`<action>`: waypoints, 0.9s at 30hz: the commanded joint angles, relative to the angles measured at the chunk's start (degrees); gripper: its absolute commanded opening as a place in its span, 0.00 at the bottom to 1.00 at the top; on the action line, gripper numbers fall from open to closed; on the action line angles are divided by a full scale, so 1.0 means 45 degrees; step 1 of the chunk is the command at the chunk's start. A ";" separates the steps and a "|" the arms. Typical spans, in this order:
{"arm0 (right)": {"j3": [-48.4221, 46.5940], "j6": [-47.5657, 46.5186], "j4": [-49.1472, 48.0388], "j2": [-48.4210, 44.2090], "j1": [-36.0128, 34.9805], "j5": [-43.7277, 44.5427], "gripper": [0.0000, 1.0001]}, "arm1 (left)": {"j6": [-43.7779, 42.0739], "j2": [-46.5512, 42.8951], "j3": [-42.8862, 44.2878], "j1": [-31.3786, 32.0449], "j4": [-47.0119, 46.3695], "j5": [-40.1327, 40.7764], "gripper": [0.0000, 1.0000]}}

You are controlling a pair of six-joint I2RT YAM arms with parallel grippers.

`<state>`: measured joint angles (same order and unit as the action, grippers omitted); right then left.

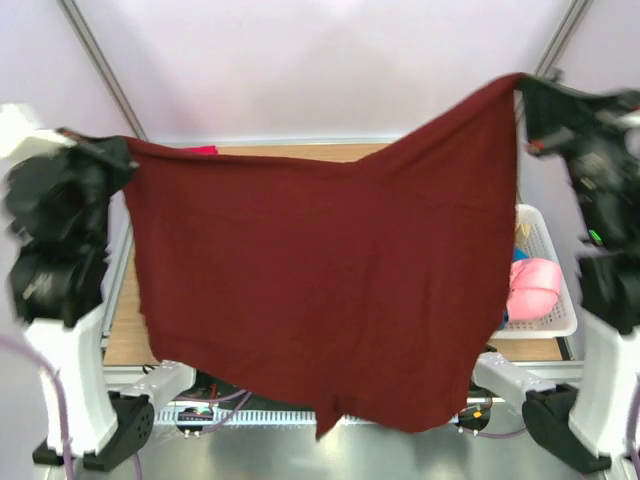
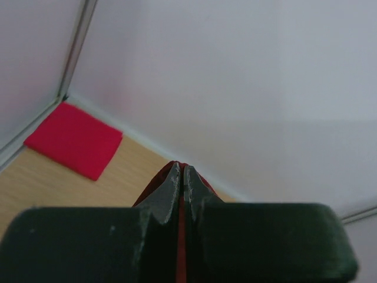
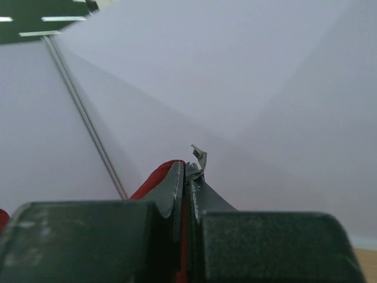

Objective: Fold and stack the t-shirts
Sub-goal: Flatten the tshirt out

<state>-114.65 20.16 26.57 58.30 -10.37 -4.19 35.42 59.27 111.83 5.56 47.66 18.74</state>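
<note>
**Left fingers** [image 2: 181,172]: pressed fully together. A thin edge of the dark maroon cloth t-shirt [image 1: 320,270] is pinched between them. It shows as a narrow strip in the slit between the two pads and as a small fold just past the tips.

**Right fingers** [image 3: 186,170]: also pressed together on the same shirt. A maroon fold bulges out on the left side of the tips.

**Maroon shirt:** it is raised off the light wooden surface [image 1: 122,338] and hangs as one wide sheet stretched between the two pairs of fingers. The right fingers hold their corner higher than the left fingers do, and the top edge sags between the two grips. The body hangs below both pairs, and the uneven lower hem falls in front of the arm bases. Whether the hem touches anything cannot be told.

**Folded bright crimson-red shirt** [image 2: 73,140]: a flat rectangle on the surface, below and beyond the left fingers, close to the corner of the back wall.

**White slatted plastic basket** [image 1: 548,326]: it stands on the surface well below the right fingers, beside the hanging shirt's right edge. It holds a bundled pink cloth [image 1: 532,285], and a scrap of blue cloth [image 1: 519,256] shows just above that.
</note>
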 commanded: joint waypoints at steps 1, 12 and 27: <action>0.1217 0.0070 -0.0998 0.1416 0.0059 0.0325 0.01 | -0.0682 0.0969 -0.2150 0.0033 -0.1096 0.0951 0.01; 0.5438 -0.0476 -0.3832 0.6141 0.0059 0.0403 0.01 | -0.1053 0.4945 -0.7329 -0.0570 -0.5118 0.1267 0.00; -0.0028 -0.0770 -0.2721 1.4266 0.0059 0.0168 0.01 | -0.1660 1.3293 -0.2060 -0.1627 -0.5631 -0.0513 0.00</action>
<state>-107.98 17.85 15.22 121.64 -10.31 -3.38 29.36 118.85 96.79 -0.60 25.15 16.78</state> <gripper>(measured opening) 0.046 0.008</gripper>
